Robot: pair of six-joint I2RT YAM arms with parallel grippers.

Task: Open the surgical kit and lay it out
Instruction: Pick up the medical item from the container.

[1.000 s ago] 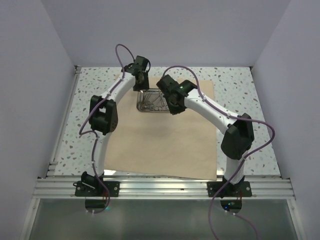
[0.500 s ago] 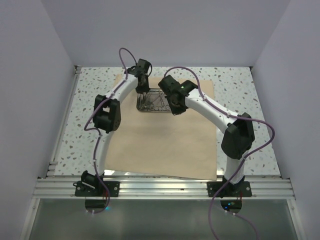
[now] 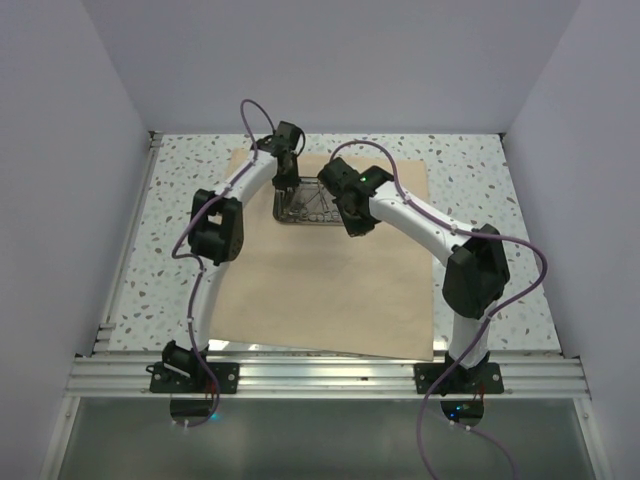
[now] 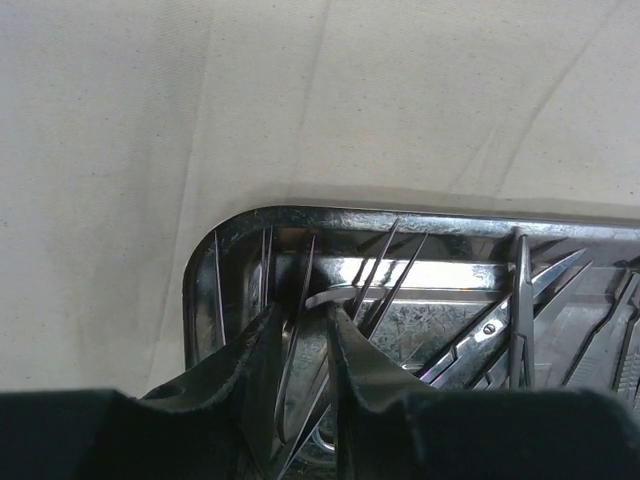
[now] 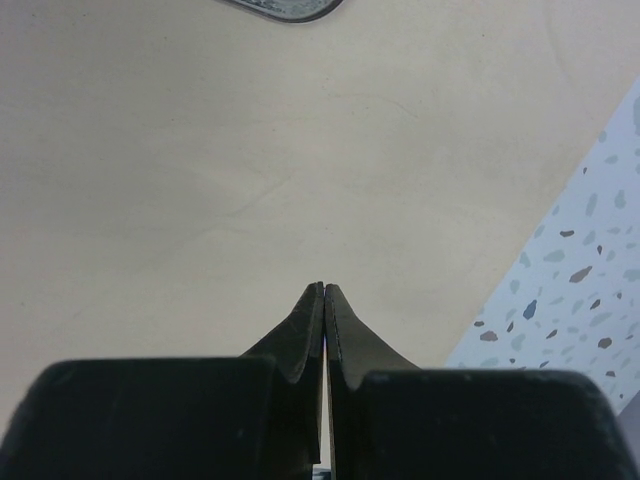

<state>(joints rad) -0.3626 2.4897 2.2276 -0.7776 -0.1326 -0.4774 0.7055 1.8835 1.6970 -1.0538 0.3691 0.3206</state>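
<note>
The cloth wrap (image 3: 330, 290) lies spread flat over most of the table (image 3: 480, 160). The steel tray (image 3: 300, 221) sits on it near the far edge, left of middle, with the instruments (image 4: 500, 325) inside. The left gripper (image 4: 302, 318) is the farther one, dipped into the tray's left end with its fingers (image 4: 255, 370) slightly parted astride one slim shaft (image 4: 306, 270) that runs lengthwise between them. The right gripper (image 5: 324, 290) hangs clenched and empty over bare cloth by the tray's right end.

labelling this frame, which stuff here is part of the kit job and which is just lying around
Job: cloth wrap, steel tray, instruments inside it.
Not part of it: speckled table, metal rail at the near edge.
</note>
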